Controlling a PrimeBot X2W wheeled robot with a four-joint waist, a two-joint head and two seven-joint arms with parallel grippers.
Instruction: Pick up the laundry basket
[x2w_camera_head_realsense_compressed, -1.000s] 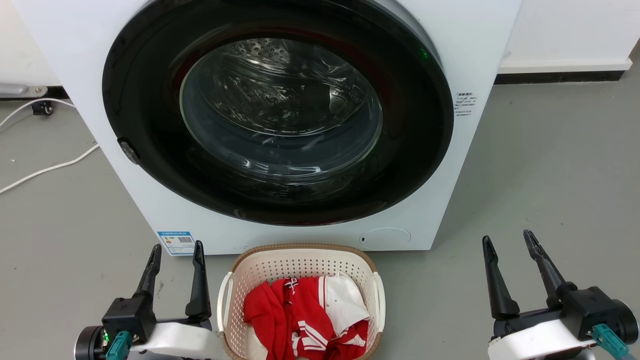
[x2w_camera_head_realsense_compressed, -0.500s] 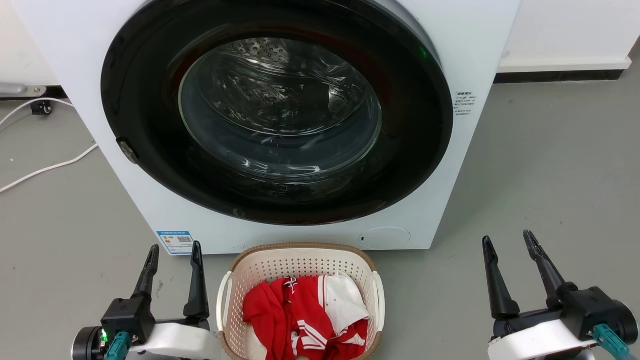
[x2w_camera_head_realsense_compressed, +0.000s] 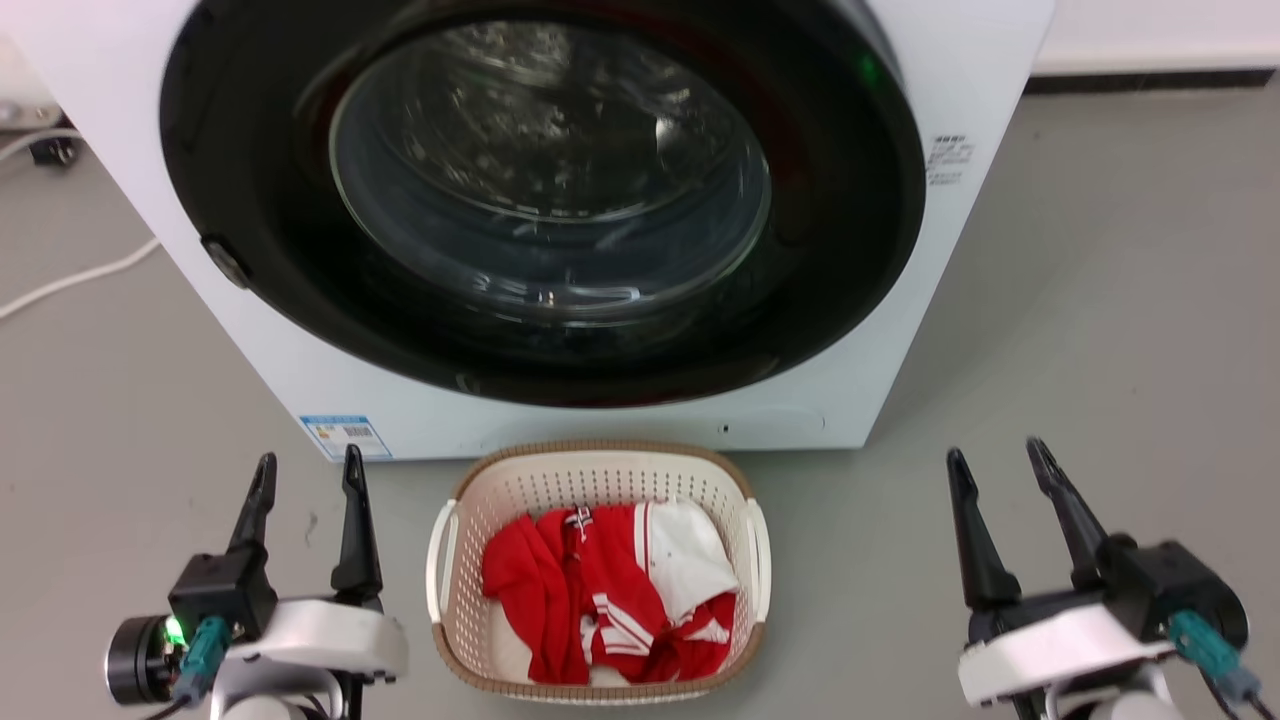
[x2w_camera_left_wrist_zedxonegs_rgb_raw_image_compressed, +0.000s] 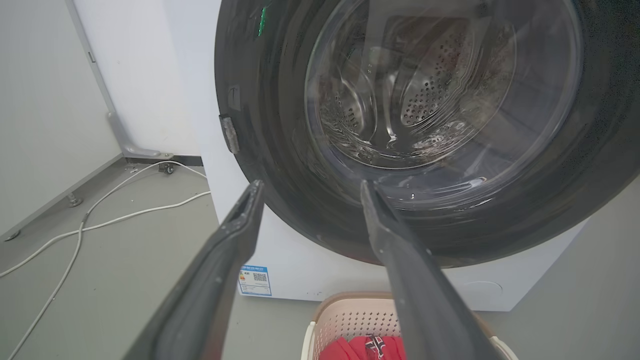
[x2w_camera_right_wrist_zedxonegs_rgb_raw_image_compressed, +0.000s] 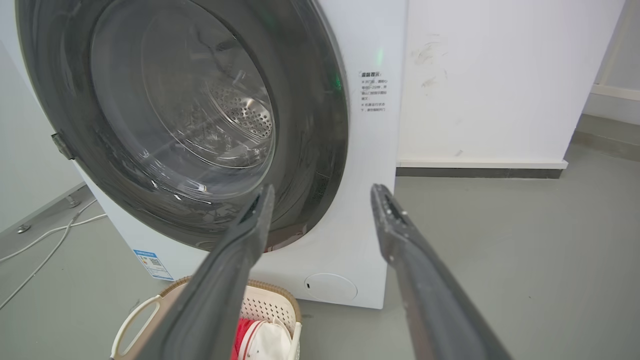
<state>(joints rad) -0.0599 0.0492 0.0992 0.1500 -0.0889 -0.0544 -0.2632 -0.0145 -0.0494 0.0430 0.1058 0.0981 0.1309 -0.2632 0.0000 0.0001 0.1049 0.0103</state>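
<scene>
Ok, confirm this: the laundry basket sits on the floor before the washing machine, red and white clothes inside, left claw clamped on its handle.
Not quite. The head view shows the left claw open, beside the laundry basket and apart from its handle. The rest holds: floor, washing machine behind, red and white clothes inside.

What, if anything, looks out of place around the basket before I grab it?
Nothing stands out. The laundry basket sits upright on the floor before the washing machine, red and white clothes inside it, none spilled. The left gripper and right gripper flank it, open, touching nothing.
</scene>
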